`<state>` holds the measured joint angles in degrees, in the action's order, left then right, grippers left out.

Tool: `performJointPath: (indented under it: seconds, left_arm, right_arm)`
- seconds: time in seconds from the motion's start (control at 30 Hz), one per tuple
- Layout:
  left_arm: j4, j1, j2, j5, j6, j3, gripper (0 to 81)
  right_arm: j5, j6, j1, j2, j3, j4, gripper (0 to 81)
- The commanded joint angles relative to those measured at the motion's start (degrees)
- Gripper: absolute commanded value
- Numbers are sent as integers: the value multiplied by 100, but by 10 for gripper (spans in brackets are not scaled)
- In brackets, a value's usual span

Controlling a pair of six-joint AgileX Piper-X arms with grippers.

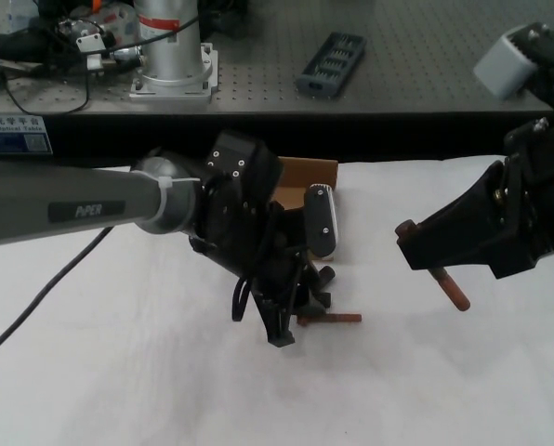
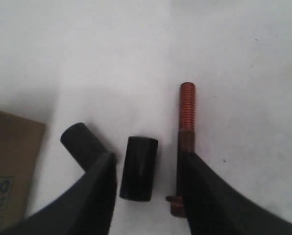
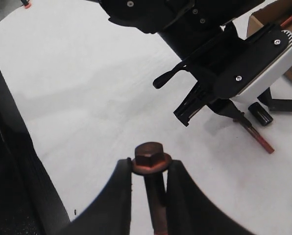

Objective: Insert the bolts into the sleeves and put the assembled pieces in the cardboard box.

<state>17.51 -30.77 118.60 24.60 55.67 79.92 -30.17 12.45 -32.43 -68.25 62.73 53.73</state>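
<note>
My left gripper [image 2: 147, 157] is closest, and it is open. Its two fingers [image 2: 99, 196] stand on each side of a short black sleeve [image 2: 138, 169] that lies on the white cloth [image 2: 136, 49]. A second sleeve [image 2: 81, 140] lies just outside one finger. A copper bolt [image 2: 186, 127] lies just inside the other finger, with its head down by the fingertip. The cardboard box [image 2: 9, 166] is near, off to one side.

My right gripper [image 3: 150, 171] is squeezed tight on a second bolt [image 3: 149, 157], just under its six-sided head. It hangs in the air, well apart from the sleeves.

I think my job now is to pick up the black sleeve. To do it well, I should go down so only that sleeve sits between my fingers. The copper bolt is very close, so I must not pinch it too. I should grab the black sleeve around its middle, not its ends, so the hole is free. Then I can lift it, turn the hole toward the second bolt, line the two up, and push slowly.
</note>
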Motion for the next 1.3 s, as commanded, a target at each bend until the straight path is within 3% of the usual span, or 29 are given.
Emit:
performJointPath:
  seconds: [0.0,0.63,1.0,1.27]
  left_arm:
    - [380,96,82,-208,139,-38,314]
    - [298,227,225,-208,310,271,314]
    - [316,-161,225,-76,-7,344,314]
    - [317,-151,225,-126,-7,344,314]
  right_arm:
    - [-88,43,45,76,26,-4,28]
    - [-181,43,45,72,26,-68,28]
    - [-171,43,45,72,26,-127,28]
    - [-171,22,45,89,26,-86,28]
